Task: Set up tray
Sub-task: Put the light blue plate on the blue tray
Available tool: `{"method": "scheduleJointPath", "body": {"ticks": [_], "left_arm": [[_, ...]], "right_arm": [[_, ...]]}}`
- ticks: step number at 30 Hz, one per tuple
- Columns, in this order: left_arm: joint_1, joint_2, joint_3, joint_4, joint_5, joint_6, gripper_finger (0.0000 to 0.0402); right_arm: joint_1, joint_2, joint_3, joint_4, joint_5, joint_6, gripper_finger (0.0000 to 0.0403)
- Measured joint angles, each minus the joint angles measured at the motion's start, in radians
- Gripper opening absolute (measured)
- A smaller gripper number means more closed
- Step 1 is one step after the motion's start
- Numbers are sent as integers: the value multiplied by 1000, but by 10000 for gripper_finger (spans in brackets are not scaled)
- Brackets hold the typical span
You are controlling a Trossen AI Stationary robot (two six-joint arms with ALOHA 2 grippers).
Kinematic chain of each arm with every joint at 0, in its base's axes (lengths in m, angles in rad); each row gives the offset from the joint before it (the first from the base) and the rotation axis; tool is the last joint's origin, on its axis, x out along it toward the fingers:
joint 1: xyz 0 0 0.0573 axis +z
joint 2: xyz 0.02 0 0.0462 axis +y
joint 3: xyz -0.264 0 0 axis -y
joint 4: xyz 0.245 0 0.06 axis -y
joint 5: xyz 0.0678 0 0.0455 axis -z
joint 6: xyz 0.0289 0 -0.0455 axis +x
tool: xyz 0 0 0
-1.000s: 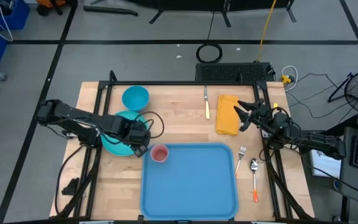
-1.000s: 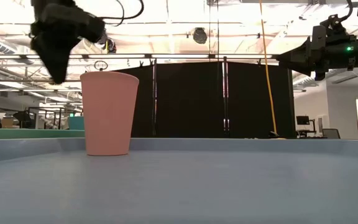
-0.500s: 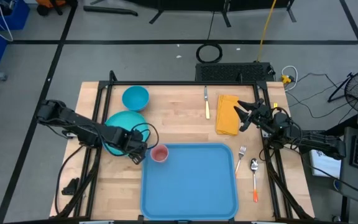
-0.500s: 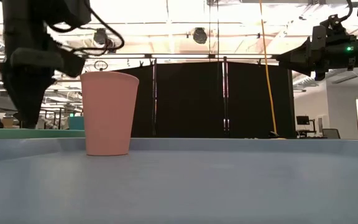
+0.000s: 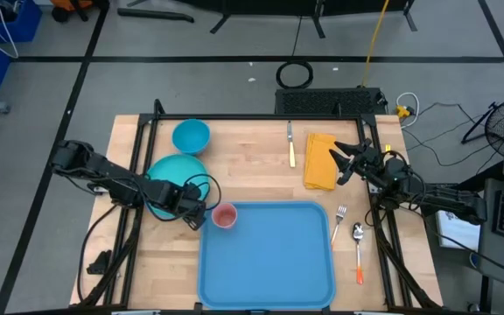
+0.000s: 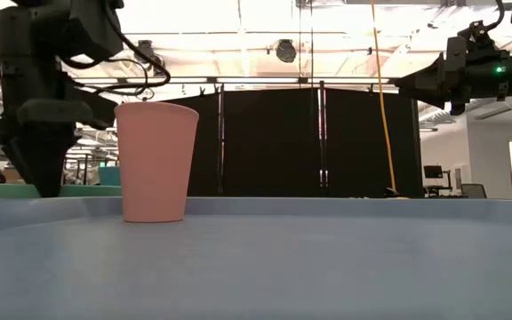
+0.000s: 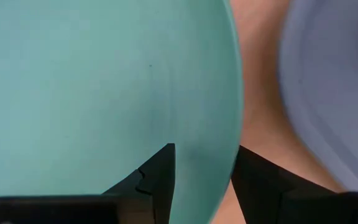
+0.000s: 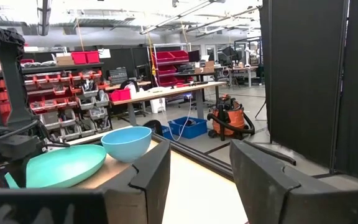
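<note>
Tray [image 5: 269, 258] lies flat at the worktop's [image 5: 252, 175] near edge, a pink cup [image 5: 225, 215] standing in its far-left corner. Just left of that corner, the left arm reaches low across the teal plate [image 5: 169, 175], its pincer [image 5: 192, 213] pointing down with fingers [image 7: 157, 177] apart astride the plate's rim. Beyond the tray's far-right corner, the right pincer [image 5: 346, 162] hangs open above the yellow napkin [image 5: 319, 162], arm level.

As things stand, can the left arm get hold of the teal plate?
Probably yes. The left gripper is open, its fingers straddling the edge of the teal plate, beside the tray. Nothing visible blocks it; the pink cup stands apart.
</note>
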State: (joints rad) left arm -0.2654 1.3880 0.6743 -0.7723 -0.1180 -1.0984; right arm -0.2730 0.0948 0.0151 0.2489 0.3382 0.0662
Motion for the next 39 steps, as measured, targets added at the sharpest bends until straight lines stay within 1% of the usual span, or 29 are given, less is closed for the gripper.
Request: {"method": "scheduleJointPath", "body": {"ticks": [2,4,6,8,9,13,15,17,23,27,29,32,35,37,39], "left_arm": [[0,0,-27,27,-2,-17,141],[-1,-2,-48,77,-2,-11,121],[-10,-4,-58,109,-1,-1,88],[-26,-4,-53,109,-13,8,42],[-37,-4,-44,102,-27,9,26],[-105,3,37,16,-102,-18,12],[-137,0,103,-27,-125,-39,8],[-170,2,174,-105,-162,-64,7],[-261,2,429,-329,-342,-111,6],[-299,12,591,-431,-485,-50,6],[-306,36,675,-470,-527,-4,6],[-299,98,806,-491,-558,103,6],[-273,216,962,-428,-548,290,6],[-256,320,1080,-422,-502,406,6],[-240,432,1219,-422,-426,494,6]], "right_arm": [[0,0,0,0,0,0,157],[0,0,0,0,0,0,157],[0,0,0,0,0,0,157],[0,0,0,0,0,0,157],[0,0,0,0,0,0,157],[0,0,0,0,-1,0,157],[0,0,0,0,-1,0,157],[0,0,0,0,-2,0,157],[0,0,0,2,-3,44,157],[0,0,0,2,-3,45,157],[0,0,0,1,-3,41,157],[0,0,0,1,-3,20,157],[0,0,0,1,-3,19,157],[0,0,0,0,-3,19,157],[0,0,0,0,-3,19,157]]}}
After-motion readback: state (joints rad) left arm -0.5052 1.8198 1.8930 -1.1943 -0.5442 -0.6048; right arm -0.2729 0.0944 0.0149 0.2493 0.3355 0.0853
